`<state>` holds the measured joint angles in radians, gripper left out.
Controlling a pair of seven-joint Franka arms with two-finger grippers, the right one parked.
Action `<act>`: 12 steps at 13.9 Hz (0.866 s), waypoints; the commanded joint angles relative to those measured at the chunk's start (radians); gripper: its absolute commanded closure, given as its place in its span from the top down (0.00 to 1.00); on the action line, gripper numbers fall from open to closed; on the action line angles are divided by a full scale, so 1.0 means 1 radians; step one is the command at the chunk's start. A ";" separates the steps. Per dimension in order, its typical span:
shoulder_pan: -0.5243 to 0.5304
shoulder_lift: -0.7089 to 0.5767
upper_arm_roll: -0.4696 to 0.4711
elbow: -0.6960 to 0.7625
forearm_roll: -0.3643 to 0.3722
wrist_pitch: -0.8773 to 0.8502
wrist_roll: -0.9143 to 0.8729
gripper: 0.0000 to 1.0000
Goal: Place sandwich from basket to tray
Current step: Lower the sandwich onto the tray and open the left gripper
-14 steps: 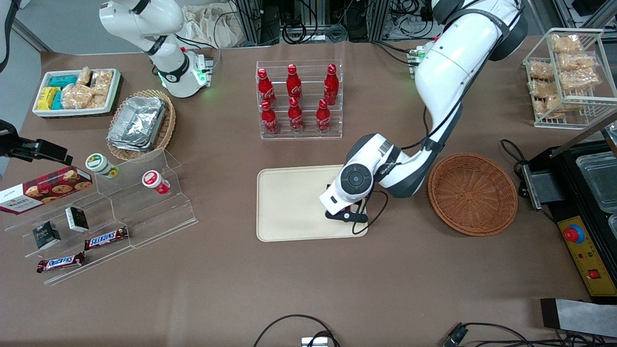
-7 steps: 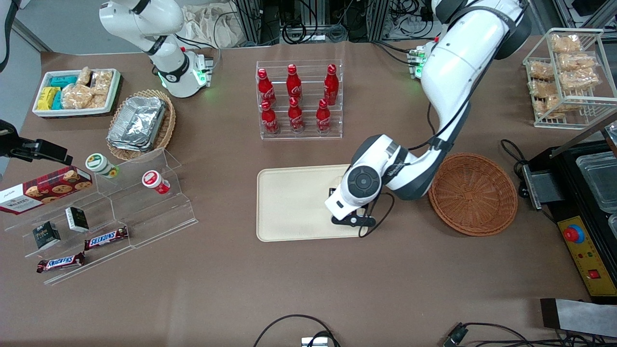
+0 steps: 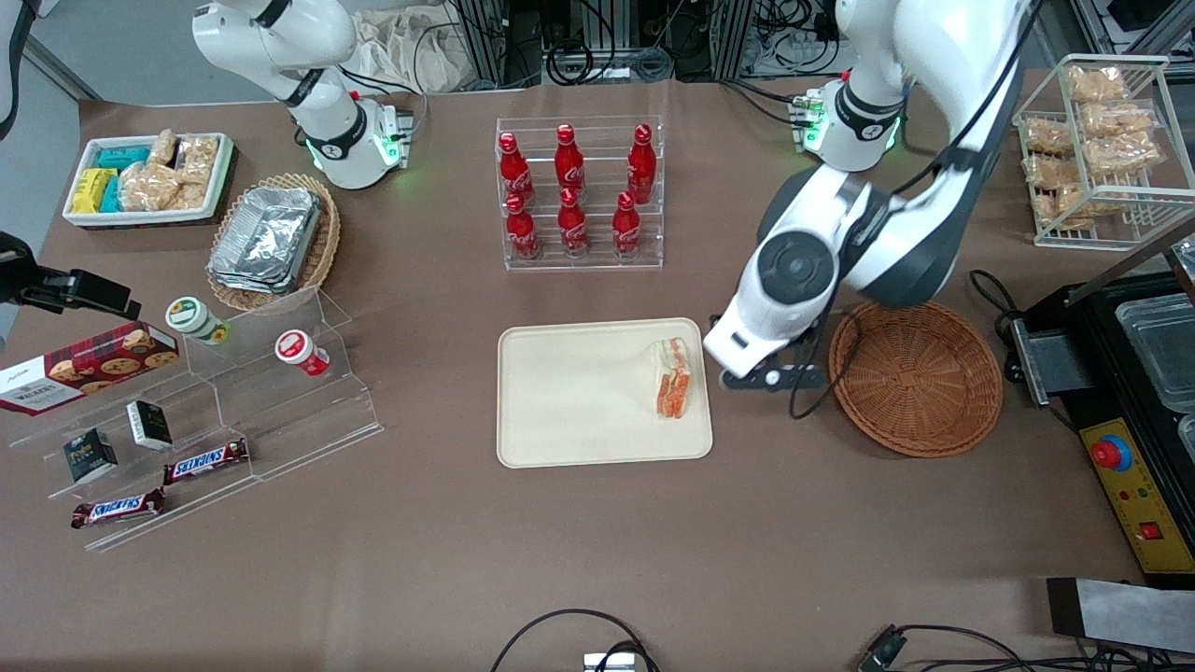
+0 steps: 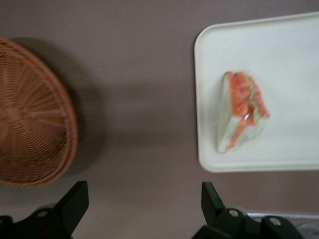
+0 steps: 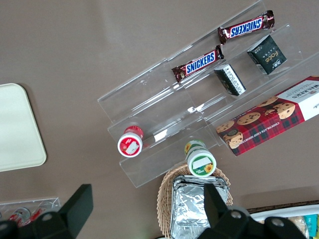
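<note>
The left arm's gripper (image 3: 767, 378) hangs open and empty above bare table between the tray (image 3: 560, 411) and the basket (image 3: 916, 374). The sandwich (image 3: 674, 377) lies on the tray, near its basket-side rim. The placing looks done; the basket holds nothing.

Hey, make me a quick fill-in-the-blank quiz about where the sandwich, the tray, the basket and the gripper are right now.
1. The small triangular white-bread sandwich lies on the flat cream-beige rectangular ____.
2. The round reddish-brown woven wicker basket holds ____.
3. The left arm's gripper hangs over bare table between tray and basket, its fingers ____.

Missing words: tray; nothing; open
</note>
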<state>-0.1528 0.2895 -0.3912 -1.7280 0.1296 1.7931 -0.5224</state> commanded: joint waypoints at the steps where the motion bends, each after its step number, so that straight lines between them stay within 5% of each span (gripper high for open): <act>1: 0.131 -0.209 0.003 -0.154 -0.095 -0.018 0.206 1.00; 8: 0.393 -0.213 0.009 0.043 -0.108 -0.225 0.482 1.00; 12: 0.414 -0.083 0.014 0.252 -0.050 -0.264 0.434 1.00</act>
<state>0.2646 0.1061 -0.3631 -1.6229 0.0469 1.5778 -0.0557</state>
